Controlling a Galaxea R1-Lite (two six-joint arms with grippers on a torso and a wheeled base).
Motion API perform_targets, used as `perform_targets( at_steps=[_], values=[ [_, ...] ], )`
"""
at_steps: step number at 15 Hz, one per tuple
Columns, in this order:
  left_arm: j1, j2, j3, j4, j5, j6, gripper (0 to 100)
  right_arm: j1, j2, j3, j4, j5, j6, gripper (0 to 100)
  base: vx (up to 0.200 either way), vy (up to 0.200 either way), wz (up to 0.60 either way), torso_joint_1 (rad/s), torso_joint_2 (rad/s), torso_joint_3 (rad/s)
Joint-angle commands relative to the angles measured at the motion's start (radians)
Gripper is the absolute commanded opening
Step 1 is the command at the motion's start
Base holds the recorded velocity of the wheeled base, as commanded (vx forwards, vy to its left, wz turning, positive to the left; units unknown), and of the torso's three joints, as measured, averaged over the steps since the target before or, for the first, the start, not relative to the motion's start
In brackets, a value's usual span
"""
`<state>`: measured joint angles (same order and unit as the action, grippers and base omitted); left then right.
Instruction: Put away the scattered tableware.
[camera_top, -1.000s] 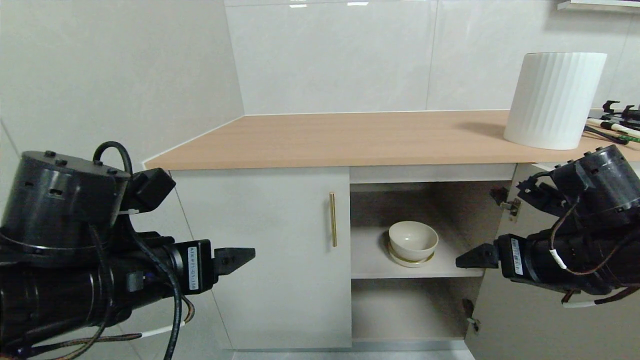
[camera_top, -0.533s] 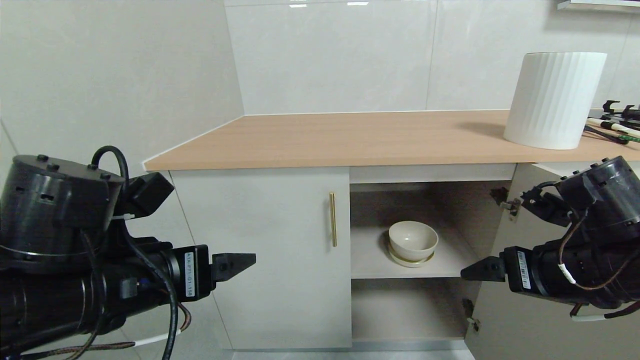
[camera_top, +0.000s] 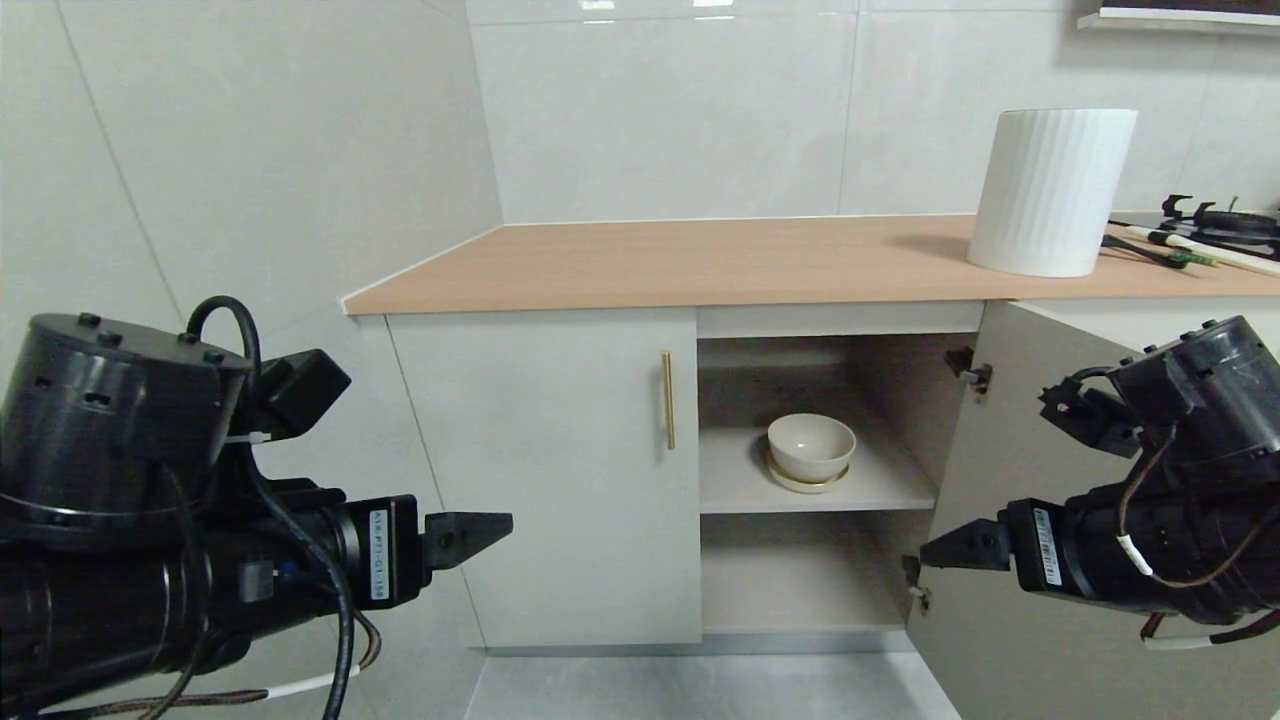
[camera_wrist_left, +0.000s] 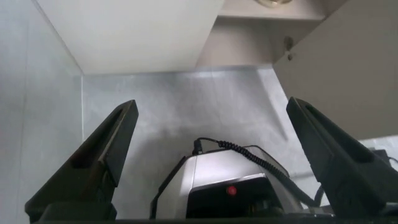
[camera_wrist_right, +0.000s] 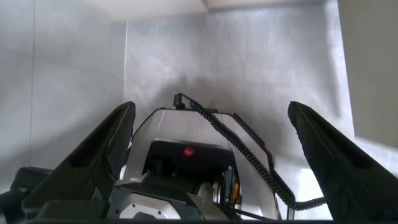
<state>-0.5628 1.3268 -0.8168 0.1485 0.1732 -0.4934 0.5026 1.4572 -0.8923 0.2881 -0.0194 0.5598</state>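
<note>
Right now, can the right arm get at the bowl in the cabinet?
Probably yes: the right door is swung open, nothing stands before the bowl on the shelf, and the open right hand hangs near the opening.

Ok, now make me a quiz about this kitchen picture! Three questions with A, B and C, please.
1. Where is the round cream bowl?
A. in a sink
B. on the upper shelf of the pale grey cupboard
C. on a stool

2. What colour is the tall ribbed container on the wooden countertop?
A. white
B. red
C. black

3. How is the cupboard's right-hand door?
A. shut
B. taken off
C. swung open

Answers:
1 B: the bowl sits on a small saucer on that shelf.
2 A: the container is plain white all over.
3 C: the door stands out from its hinges, so both shelves inside show.
</note>
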Motion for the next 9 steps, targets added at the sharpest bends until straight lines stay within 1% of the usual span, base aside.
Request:
perform_targets(
  at_steps=[1,8,9],
  values=[
    [0.000,0.006,0.001,0.000,0.002,-0.001,100,0.001,0.003,0.003,0.000,-0.001,0.000,100,-0.200,0.000,0.00,-0.007,0.00,0.007],
    [0.000,0.015,0.007,0.000,0.002,-0.001,100,0.001,0.005,0.009,0.000,0.001,0.000,100,-0.200,0.000,0.00,0.003,0.00,0.002],
    [0.000,0.015,0.007,0.000,0.002,-0.001,100,0.001,0.002,0.018,0.002,0.001,-0.001,100,0.000,0.000,0.00,0.000,0.00,0.000]
  ],
)
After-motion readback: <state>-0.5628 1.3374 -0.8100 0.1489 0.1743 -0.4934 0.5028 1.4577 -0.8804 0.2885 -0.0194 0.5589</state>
